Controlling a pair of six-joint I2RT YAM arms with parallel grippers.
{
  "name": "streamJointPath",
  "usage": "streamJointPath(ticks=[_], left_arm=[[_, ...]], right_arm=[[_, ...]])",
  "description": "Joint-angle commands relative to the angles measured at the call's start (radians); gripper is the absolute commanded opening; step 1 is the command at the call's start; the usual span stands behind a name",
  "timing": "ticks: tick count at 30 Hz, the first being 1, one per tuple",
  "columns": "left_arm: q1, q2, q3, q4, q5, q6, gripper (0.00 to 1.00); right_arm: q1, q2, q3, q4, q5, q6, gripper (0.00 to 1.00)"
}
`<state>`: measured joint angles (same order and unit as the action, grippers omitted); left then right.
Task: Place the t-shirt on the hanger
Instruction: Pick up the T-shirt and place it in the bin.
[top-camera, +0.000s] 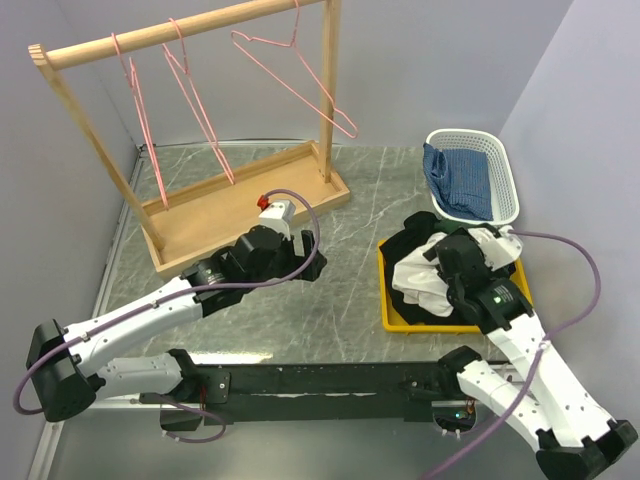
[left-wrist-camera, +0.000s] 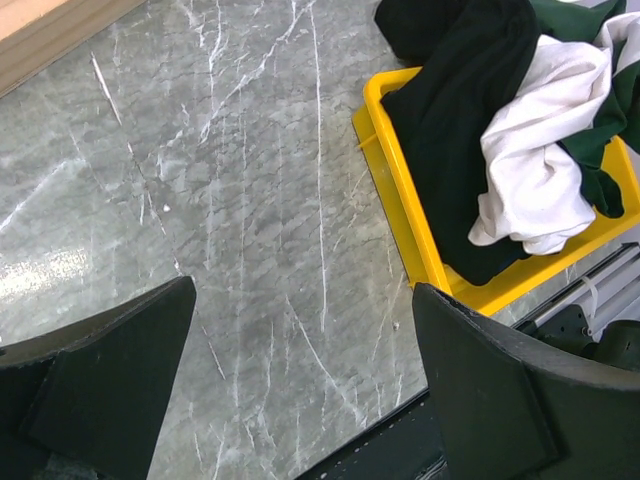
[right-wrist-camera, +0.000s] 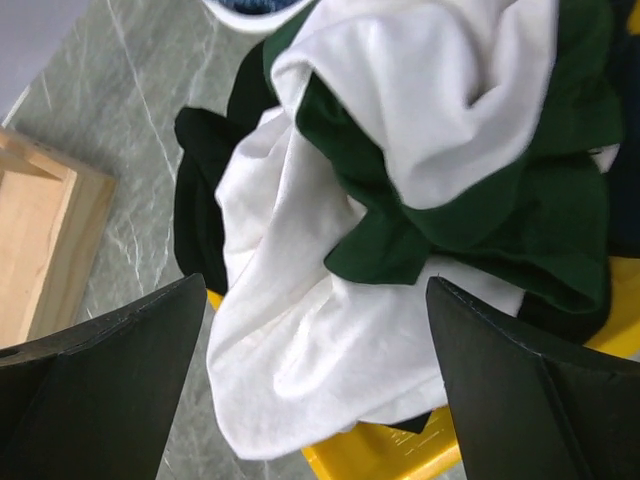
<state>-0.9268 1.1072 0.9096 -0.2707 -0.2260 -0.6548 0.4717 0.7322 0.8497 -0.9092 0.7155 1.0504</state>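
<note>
The t-shirt (top-camera: 418, 278) lies crumpled, cream-white with dark green parts, on a dark clothes pile (top-camera: 420, 232) in a yellow tray (top-camera: 392, 318) at the right. My right gripper (top-camera: 447, 272) hovers just above it. In the right wrist view its jaws are wide open and empty, either side of a white fold of the t-shirt (right-wrist-camera: 330, 310). My left gripper (top-camera: 306, 265) is open and empty over bare table, left of the tray (left-wrist-camera: 398, 200); the t-shirt (left-wrist-camera: 530, 170) shows at that view's upper right. Three pink wire hangers (top-camera: 300, 75) hang on the wooden rack.
The wooden rack (top-camera: 240, 205) with its flat base stands at the back left. A white basket (top-camera: 505, 165) holding a blue checked cloth (top-camera: 462, 180) stands at the back right, behind the tray. Grey walls close in both sides.
</note>
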Motion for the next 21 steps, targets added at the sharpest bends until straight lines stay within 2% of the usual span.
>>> streamJointPath(ticks=[1,5,8,9,11,12,14,15,21], left_arm=[[0.005,0.011,0.061,-0.004,0.007,0.017,0.96],[0.009,0.01,0.049,-0.01,-0.006,0.011,0.96],[0.013,0.005,0.037,-0.002,0.0,0.003,0.96],[0.014,0.008,0.037,-0.001,0.002,0.003,0.96],[0.014,0.013,0.04,-0.001,0.005,0.001,0.96],[0.016,0.014,0.043,-0.001,0.007,0.001,0.96],[0.016,0.017,0.051,-0.004,0.007,0.001,0.96],[0.016,0.017,0.052,-0.004,0.01,0.001,0.96],[0.016,0.019,0.081,-0.013,0.03,0.007,0.96]], right_arm=[[-0.038,0.058,-0.075,0.208,-0.157,-0.052,0.97],[-0.038,0.114,-0.107,0.239,-0.191,-0.039,0.88],[-0.038,0.093,-0.109,0.242,-0.192,-0.059,0.67],[-0.038,0.082,-0.107,0.24,-0.189,-0.067,0.54],[-0.041,0.062,-0.078,0.228,-0.189,-0.098,0.38],[-0.042,0.062,-0.06,0.214,-0.186,-0.107,0.21],[-0.045,0.061,0.003,0.17,-0.182,-0.138,0.05],[-0.044,0.053,0.027,0.153,-0.176,-0.145,0.0],[-0.045,0.032,0.245,0.099,-0.192,-0.234,0.0]])
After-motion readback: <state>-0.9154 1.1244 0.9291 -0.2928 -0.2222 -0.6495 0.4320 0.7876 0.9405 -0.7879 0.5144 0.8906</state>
